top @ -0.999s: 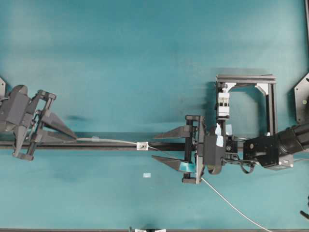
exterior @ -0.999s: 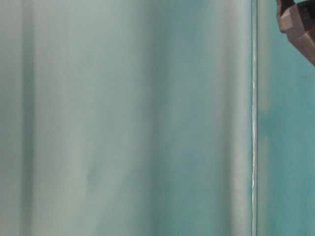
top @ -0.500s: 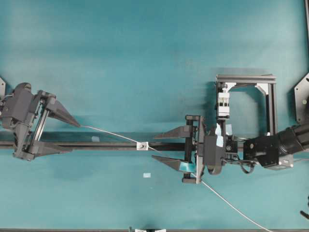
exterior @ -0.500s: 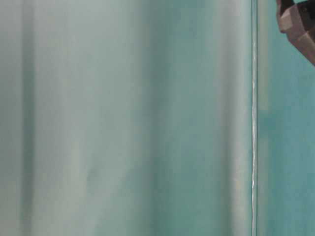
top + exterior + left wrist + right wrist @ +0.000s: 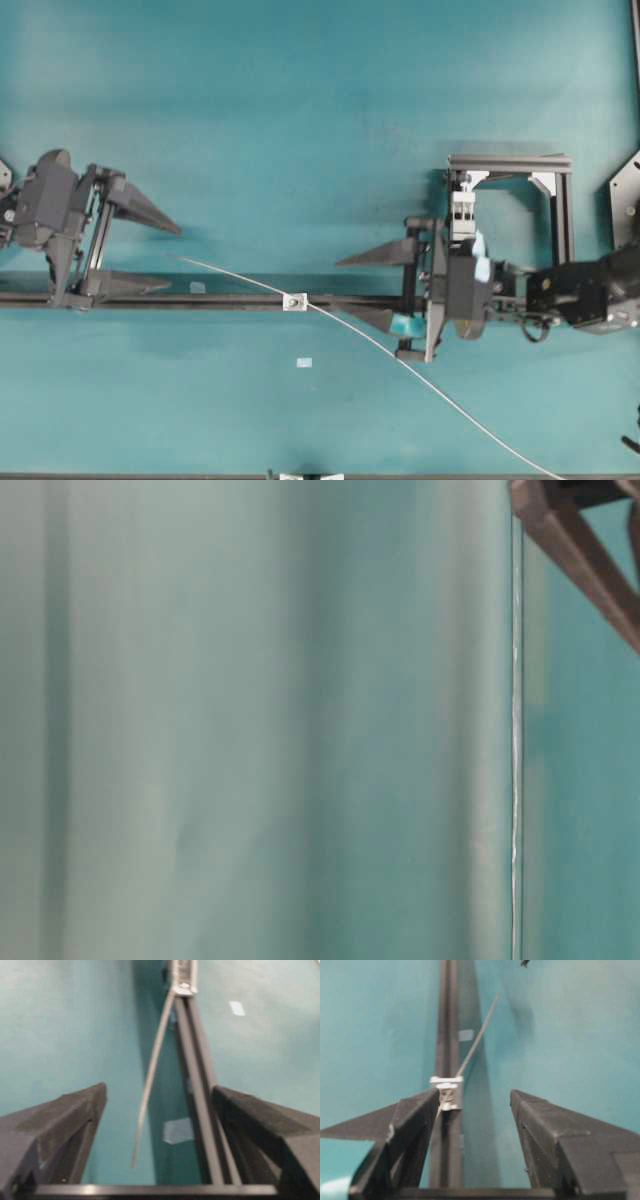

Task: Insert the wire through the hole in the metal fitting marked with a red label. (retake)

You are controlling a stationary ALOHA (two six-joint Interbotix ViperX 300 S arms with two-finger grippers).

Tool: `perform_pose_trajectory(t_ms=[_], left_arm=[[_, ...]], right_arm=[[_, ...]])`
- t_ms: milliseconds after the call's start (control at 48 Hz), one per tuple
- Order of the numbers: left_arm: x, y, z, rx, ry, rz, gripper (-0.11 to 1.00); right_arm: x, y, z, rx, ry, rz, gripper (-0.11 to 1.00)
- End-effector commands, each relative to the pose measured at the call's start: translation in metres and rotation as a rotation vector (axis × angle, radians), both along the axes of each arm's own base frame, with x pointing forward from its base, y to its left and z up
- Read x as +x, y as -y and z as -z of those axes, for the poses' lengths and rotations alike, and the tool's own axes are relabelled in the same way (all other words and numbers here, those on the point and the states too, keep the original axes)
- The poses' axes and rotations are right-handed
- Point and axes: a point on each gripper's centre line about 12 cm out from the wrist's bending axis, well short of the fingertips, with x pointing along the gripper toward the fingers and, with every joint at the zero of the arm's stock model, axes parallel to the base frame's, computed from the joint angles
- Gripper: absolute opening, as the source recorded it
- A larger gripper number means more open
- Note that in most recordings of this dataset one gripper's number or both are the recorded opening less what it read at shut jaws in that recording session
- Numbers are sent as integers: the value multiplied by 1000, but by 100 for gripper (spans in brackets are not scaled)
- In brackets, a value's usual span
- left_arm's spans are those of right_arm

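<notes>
Both grippers stand with jaws spread wide and nothing between them. Seen from overhead, the left gripper (image 5: 150, 255) sits at the left edge of the teal table (image 5: 300, 120), one finger above the black rail (image 5: 230, 299) and the other lying along it; the right gripper (image 5: 362, 290) faces it from the right, its fingers straddling the same rail.

Between them, well apart from either, the metal fitting (image 5: 294, 301) sits on the rail as a small silvery square, its hole (image 5: 294, 300) a dark speck at the centre. The wire (image 5: 400, 362) runs as one pale strand from the lower right edge of the table, up past the right gripper's lower finger, through the fitting and on to a free tip just short of the left gripper's open jaws. The left wrist view shows that tip (image 5: 134, 1165) lying loose on the table between the two fingers, touching neither.

Behind the right gripper stands a black frame (image 5: 556, 215) carrying a white clip block (image 5: 462, 215). A pale tape square (image 5: 304, 362) lies below the rail. Broad bare table stretches above the rail.
</notes>
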Motion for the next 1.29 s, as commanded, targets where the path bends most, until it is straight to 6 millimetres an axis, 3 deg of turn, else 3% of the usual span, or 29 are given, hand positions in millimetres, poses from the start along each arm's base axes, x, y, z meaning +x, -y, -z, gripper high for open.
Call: perform_pose_trajectory(t_ms=[0, 541, 1270], left_arm=[[6, -3, -7, -2, 31, -16, 59], [12, -21, -10, 1, 33, -90, 59], [18, -29, -13, 41, 49, -110, 59]], right_arm=[[-2, 7, -17, 16, 42, 17, 67], [-15, 39, -18, 2, 24, 85, 67], [-25, 53, -26, 8, 28, 115, 67]])
